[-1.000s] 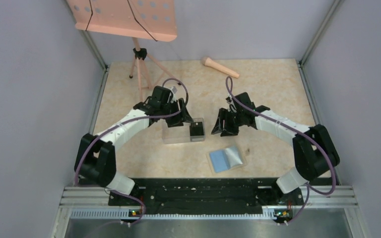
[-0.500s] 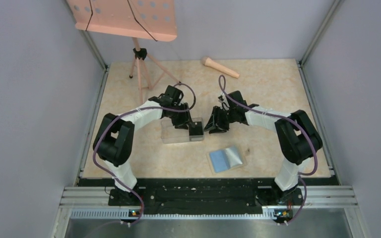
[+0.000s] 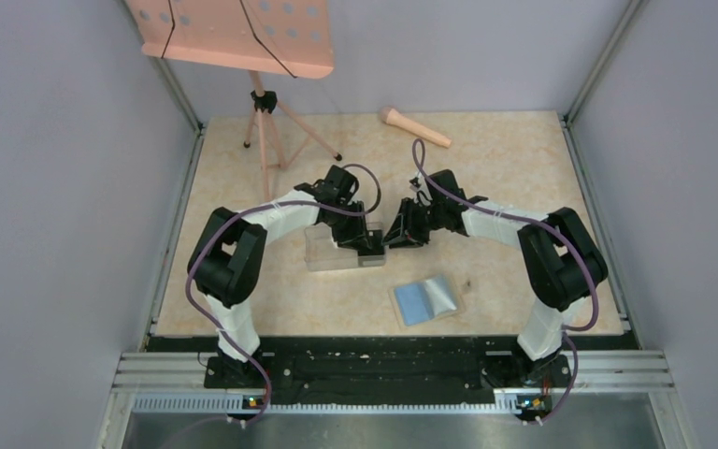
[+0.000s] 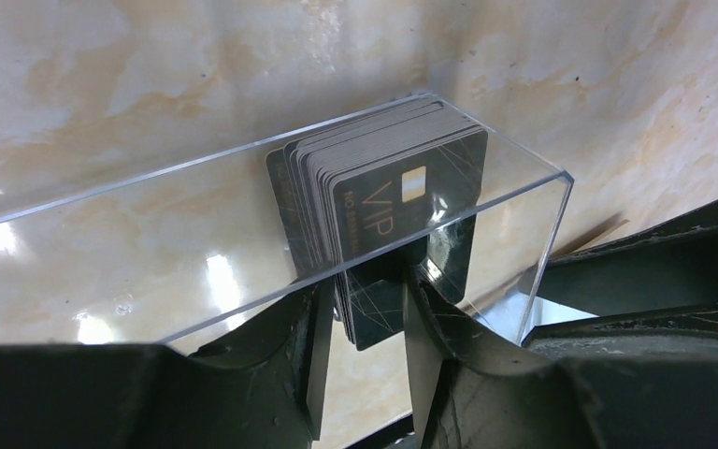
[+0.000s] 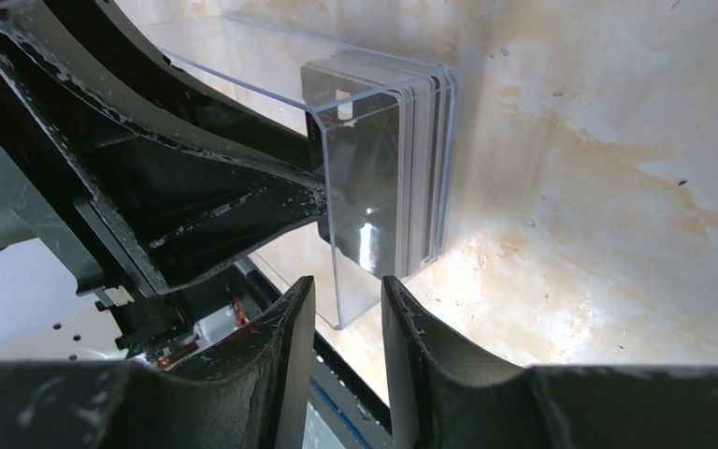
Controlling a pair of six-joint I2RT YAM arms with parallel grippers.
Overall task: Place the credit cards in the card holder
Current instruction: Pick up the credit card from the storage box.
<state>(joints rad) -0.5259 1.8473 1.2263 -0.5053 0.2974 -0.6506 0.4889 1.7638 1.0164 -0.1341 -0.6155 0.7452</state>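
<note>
You are sitting at the very start of the job. No card is showing in the holder (image 3: 425,300), which is lying open, blue side up, toward the near edge of the surface (image 3: 524,168), a little right of centre and well apart from both arms. The cards (image 4: 402,201) are standing on edge as one stack at the right end of the clear box (image 3: 327,254), which is lying around the middle of the surface. Everything is left to do: lifting cards out, carrying them toward the near edge and sliding them into the holder.

Your left tool (image 4: 366,290) is reaching down into the box, its fingers straddling the front few cards, one just beside each face. The gap is looking narrow, but I cannot tell whether the pads are actually pressing on the cards. Your right tool (image 5: 346,285) is hanging at the right end of the box, fingers slightly parted with the end wall's edge lying between them. That gap is wider than the wall, so I am judging that it is gripping nothing.

The front card is reading "VIP" in pale letters beside a small light chip square. A smaller line is running alongside it, too small to read.
</note>
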